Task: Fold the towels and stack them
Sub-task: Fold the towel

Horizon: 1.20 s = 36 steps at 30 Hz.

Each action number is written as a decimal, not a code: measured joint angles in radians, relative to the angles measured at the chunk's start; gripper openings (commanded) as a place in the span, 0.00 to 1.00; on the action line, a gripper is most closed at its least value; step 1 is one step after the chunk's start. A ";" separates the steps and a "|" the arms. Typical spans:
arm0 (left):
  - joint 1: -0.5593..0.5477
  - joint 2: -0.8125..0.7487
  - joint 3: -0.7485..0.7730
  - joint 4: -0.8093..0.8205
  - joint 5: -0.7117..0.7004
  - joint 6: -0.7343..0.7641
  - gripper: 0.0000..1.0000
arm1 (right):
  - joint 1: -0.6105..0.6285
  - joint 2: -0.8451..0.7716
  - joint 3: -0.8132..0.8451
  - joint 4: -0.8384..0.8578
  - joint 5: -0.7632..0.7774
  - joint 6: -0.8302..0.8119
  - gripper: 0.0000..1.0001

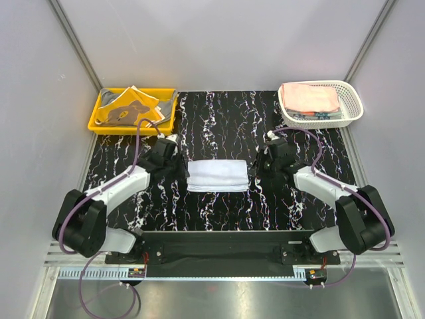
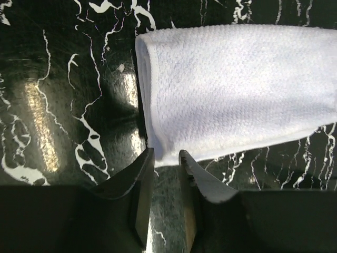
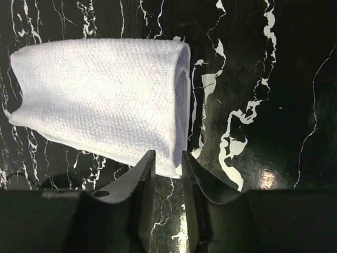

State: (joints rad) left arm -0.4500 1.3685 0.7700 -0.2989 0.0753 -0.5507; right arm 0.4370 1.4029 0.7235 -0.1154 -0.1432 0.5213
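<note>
A folded light blue-white towel lies flat in the middle of the black marbled table. My left gripper stands at its left end and my right gripper at its right end. In the left wrist view the left gripper is open, with the towel's near corner just at the gap between its tips, not pinched. In the right wrist view the right gripper is open too, the towel's near corner lying between its tips. Orange and grey towels lie crumpled at the back left; a folded pink towel lies at the back right.
A yellow tray holds the crumpled towels at the back left corner. A white lattice basket holds the pink towel at the back right. Grey walls close in the table on three sides. The arm bases sit at the near edge.
</note>
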 measured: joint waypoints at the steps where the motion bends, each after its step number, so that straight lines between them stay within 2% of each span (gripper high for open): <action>1: 0.000 -0.020 0.005 -0.018 -0.002 0.002 0.31 | 0.000 -0.010 0.004 -0.011 0.002 0.000 0.34; 7: -0.009 -0.063 0.068 -0.070 -0.005 0.005 0.31 | 0.018 -0.013 0.057 -0.058 0.027 0.000 0.33; 14: -0.068 0.058 0.100 -0.032 -0.005 -0.005 0.31 | 0.082 0.077 0.089 -0.053 0.048 0.012 0.32; 18: -0.087 0.120 0.082 -0.015 -0.006 -0.013 0.29 | 0.094 0.122 0.075 -0.047 0.050 0.027 0.32; 28: -0.119 0.122 -0.033 0.026 -0.020 -0.047 0.26 | 0.124 0.112 -0.036 0.033 0.052 0.069 0.31; 32: -0.124 0.121 -0.034 0.029 -0.027 -0.053 0.26 | 0.124 0.101 -0.039 0.028 0.056 0.072 0.33; 36: -0.129 0.113 -0.004 -0.026 -0.051 -0.048 0.26 | 0.127 0.058 -0.021 -0.046 0.085 0.065 0.39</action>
State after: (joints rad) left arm -0.5789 1.4811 0.7658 -0.3244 0.0242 -0.5983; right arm 0.5640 1.4609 0.7029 -0.1616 -0.0586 0.5861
